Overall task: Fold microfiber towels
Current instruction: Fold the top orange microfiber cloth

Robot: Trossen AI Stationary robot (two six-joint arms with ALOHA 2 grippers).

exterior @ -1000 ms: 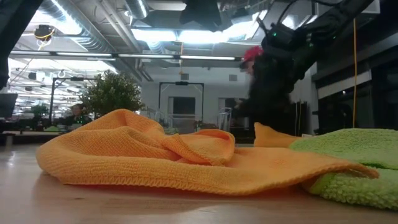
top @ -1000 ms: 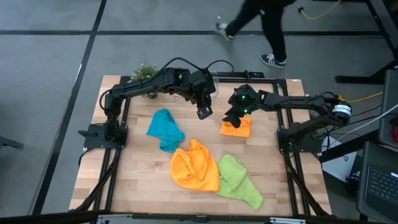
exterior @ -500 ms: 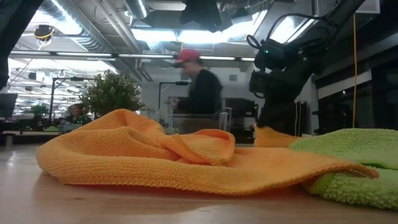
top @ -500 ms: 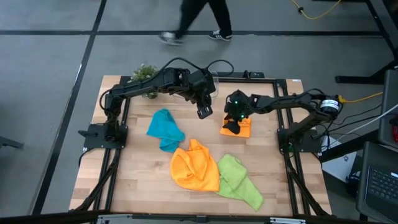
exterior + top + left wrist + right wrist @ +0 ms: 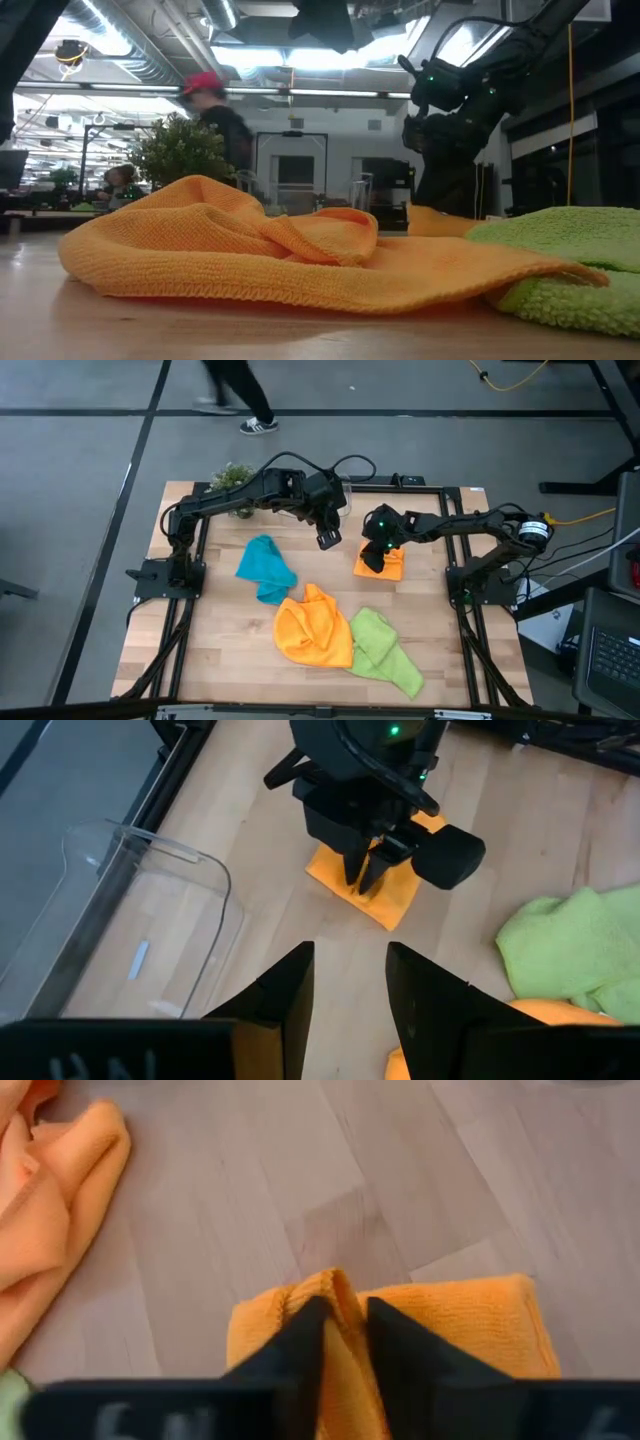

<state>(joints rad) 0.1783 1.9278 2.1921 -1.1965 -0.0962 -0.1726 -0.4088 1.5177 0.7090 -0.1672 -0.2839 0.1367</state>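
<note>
Right tool (image 5: 371, 563) down on folded orange towel (image 5: 383, 565), fingers nearly shut, pinching raised fold at edge; towel lay flat on bench (image 5: 230, 650), long axis running away beneath tool. Left tool (image 5: 327, 540) hovered alongside, half open, empty.

Folded towel (image 5: 385, 565) lies right of the teal one (image 5: 265, 568); two crumpled towels (image 5: 315, 628) (overlapping) sit nearer the front.

One camera looks straight down on the whole worktop (image 5: 240, 650); another sits at worktop level, facing across it into the room. Both wrist cameras look down closely, sharing the folded orange towel (image 5: 365, 892).
</note>
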